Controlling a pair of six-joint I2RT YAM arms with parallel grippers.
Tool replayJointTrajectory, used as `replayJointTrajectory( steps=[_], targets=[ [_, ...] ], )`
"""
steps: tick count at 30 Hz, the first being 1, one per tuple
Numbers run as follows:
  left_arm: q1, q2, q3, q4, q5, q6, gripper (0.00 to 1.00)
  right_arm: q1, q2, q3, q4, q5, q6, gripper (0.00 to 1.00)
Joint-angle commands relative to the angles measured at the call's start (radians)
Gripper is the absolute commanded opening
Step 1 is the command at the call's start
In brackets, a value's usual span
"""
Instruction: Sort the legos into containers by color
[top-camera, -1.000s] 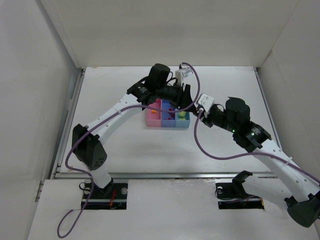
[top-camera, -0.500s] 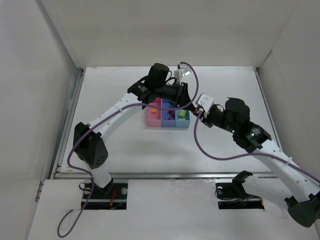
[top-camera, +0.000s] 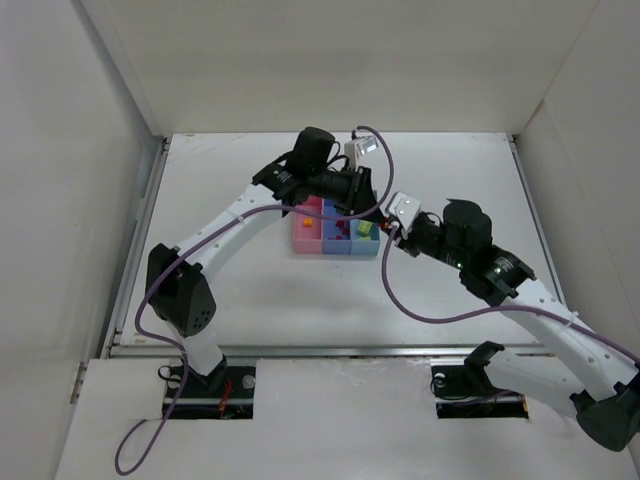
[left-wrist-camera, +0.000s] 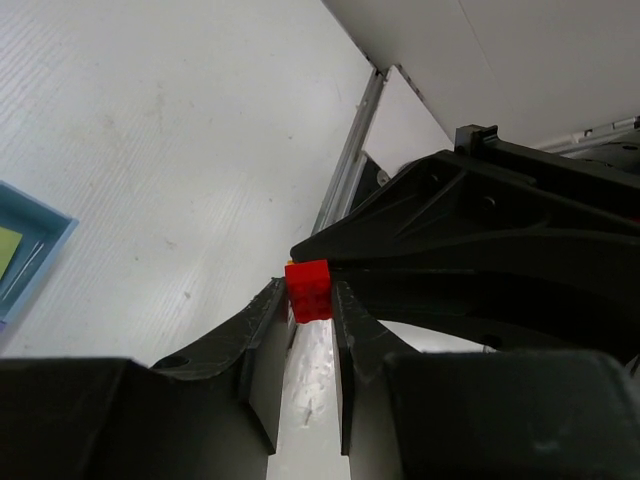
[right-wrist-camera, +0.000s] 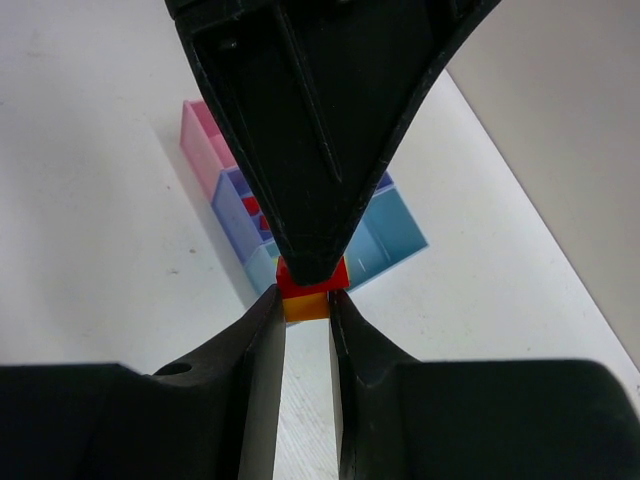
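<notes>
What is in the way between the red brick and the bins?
Nothing visible. The left tool pinches the red brick, which is stuck on an orange brick in the right tool, just beside the bins. The orange brick probably has to come off first.

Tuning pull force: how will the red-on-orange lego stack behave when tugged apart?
Probably rigid: red brick shows crisp edges in the left gripper. Likely slippery: orange brick sits only at the tips of the right gripper, may pop free.

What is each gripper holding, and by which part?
Left gripper pinches the red lego by its sides; right gripper pinches the orange lego stuck to it, also by its sides.
</notes>
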Motion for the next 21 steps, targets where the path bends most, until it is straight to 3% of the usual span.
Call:
replayJointTrajectory(
  steps=[1, 16, 21],
  targets=[
    [0.053, -0.074, -0.01, -0.009, 0.004, 0.041, 0.0, -0.003, 0.002, -0.031, -0.038, 0.089, -0.012, 0.03],
    [0.073, -0.126, -0.049, -0.038, 0.015, 0.059, 0.0, -0.003, 0.029, -0.06, -0.038, 0.197, -0.012, 0.03],
    [0.083, -0.115, -0.04, -0.074, -0.118, 0.143, 0.0, -0.003, 0.02, -0.051, -0.038, 0.197, 0.008, 0.03]
  ],
)
